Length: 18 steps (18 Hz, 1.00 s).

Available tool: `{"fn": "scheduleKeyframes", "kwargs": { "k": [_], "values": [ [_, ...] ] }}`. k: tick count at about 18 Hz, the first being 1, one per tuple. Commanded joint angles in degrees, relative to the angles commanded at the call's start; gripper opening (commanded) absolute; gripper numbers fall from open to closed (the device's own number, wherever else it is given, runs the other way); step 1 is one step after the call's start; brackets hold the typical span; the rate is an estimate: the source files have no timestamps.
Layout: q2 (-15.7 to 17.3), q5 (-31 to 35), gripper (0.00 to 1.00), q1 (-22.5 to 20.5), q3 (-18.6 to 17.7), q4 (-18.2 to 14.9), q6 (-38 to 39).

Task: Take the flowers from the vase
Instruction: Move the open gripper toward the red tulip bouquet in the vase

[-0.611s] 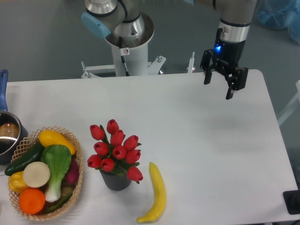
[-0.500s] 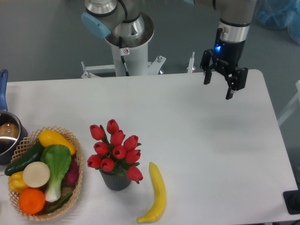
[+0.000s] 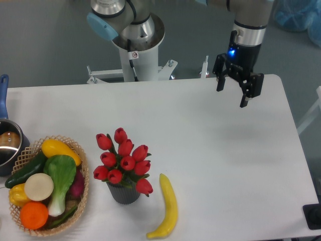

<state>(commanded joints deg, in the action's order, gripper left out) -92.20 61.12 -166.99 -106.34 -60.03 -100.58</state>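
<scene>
The flowers (image 3: 123,160), a tight bunch of red tulip buds with green leaves, stand in the vase (image 3: 123,193), a small dark grey ribbed cup near the table's front, left of centre. My gripper (image 3: 231,97) hangs open and empty above the table's back right area. It is far from the flowers, up and to their right. A blue light glows on its wrist.
A yellow banana (image 3: 167,206) lies just right of the vase. A wicker basket (image 3: 83,173) of produce sits to its left. A metal pot (image 3: 9,145) with a blue handle is at the left edge. The robot base (image 3: 136,50) stands behind the table.
The gripper has barely moved. Nothing else has moved.
</scene>
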Motion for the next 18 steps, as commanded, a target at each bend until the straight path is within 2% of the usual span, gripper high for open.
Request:
{"fn": "scheduleKeyframes", "kwargs": {
  "k": [2, 4, 8, 13, 18],
  "values": [
    [-0.1, -5.5, 1.0, -0.4, -1.6, 1.8, 2.7],
    [-0.1, -6.7, 1.0, -0.2, -2.4, 2.7, 5.2],
    [-0.9, -9.2, 1.0, 0.9, -2.5, 2.9, 14.9],
    [-3.4, -22.1, 1.0, 1.8, -2.7, 3.0, 15.1],
    [-6.0, -23.5, 1.0, 4.1, -2.2, 4.6, 14.5]
  ]
}}
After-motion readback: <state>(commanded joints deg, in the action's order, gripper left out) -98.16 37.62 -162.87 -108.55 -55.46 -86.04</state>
